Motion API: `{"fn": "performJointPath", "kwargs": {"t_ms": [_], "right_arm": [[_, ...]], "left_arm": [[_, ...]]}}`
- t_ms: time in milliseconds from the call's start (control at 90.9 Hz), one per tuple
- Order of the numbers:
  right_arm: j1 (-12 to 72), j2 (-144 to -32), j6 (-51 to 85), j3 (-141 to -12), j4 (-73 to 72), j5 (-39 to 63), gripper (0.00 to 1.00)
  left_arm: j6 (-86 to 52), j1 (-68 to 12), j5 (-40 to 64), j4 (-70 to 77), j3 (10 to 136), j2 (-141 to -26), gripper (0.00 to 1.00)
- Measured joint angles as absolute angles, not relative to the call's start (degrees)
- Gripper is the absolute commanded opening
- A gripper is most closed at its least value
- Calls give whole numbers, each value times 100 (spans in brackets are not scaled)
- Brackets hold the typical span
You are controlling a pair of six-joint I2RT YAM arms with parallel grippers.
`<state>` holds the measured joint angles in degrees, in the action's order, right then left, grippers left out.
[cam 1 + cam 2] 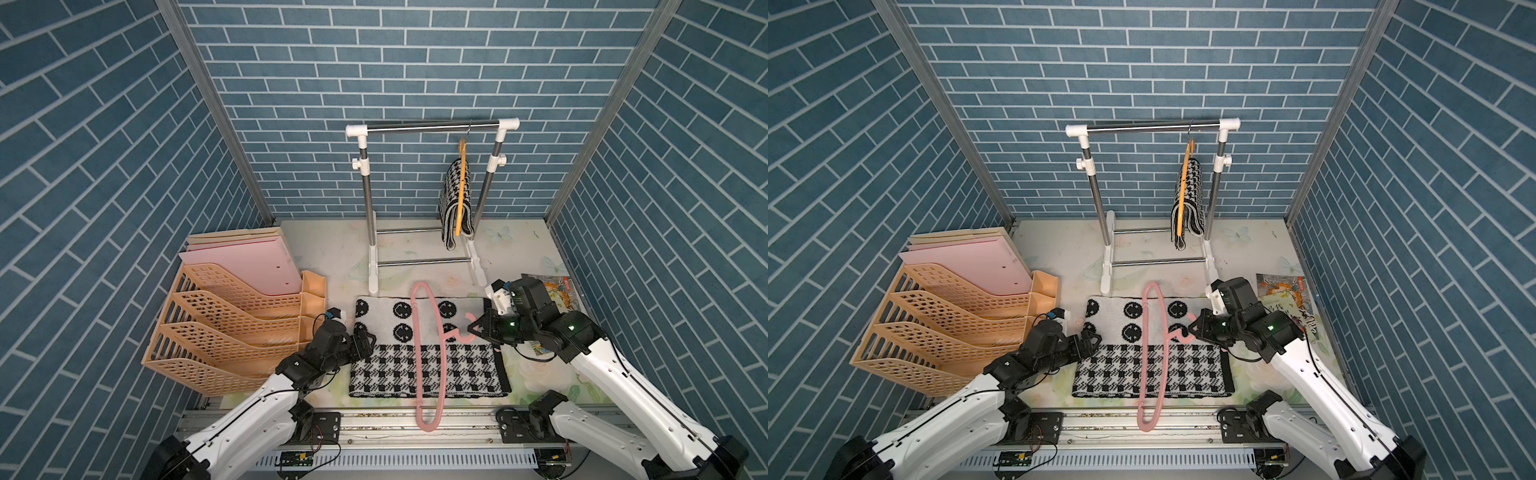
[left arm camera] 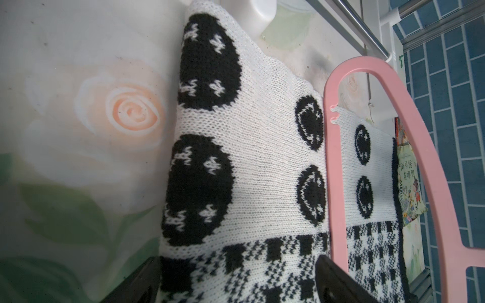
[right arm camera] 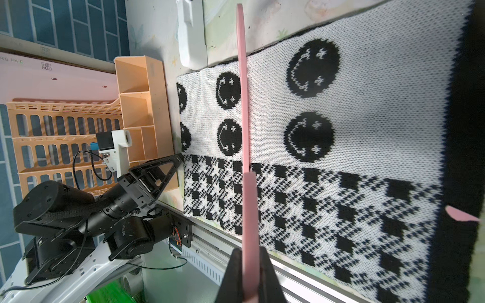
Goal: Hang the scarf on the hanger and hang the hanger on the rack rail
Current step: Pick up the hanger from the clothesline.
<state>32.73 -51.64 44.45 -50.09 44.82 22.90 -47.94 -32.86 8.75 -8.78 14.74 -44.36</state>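
Note:
A black-and-white knit scarf (image 1: 457, 370) (image 1: 1192, 370) lies flat on the table in both top views, with smiley faces on its far half and checks on its near half. A pink hanger (image 1: 428, 426) (image 1: 1148, 426) stands on edge across the scarf's middle, its near end over the front rail. My right gripper (image 1: 473, 328) (image 3: 249, 251) is shut on the hanger (image 3: 245, 118) near its hook. My left gripper (image 1: 368, 336) (image 2: 237, 259) is open at the scarf's left edge. The scarf's (image 2: 262, 157) edge lies between its fingers.
A clothes rack (image 1: 432, 126) stands at the back, carrying a houndstooth scarf (image 1: 457, 195) on an orange hanger. A peach file organizer (image 1: 232, 332) fills the left side, close behind my left arm. Picture books (image 1: 557, 291) lie at the right, under my right wrist.

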Motion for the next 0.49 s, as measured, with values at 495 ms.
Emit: {"fn": "performJointPath", "kwargs": {"t_ms": [495], "right_arm": [[2646, -5210, 4086, -4847, 4491, 2604, 0]], "left_arm": [[-4794, -3249, 1059, -766, 1251, -4678, 88]]}}
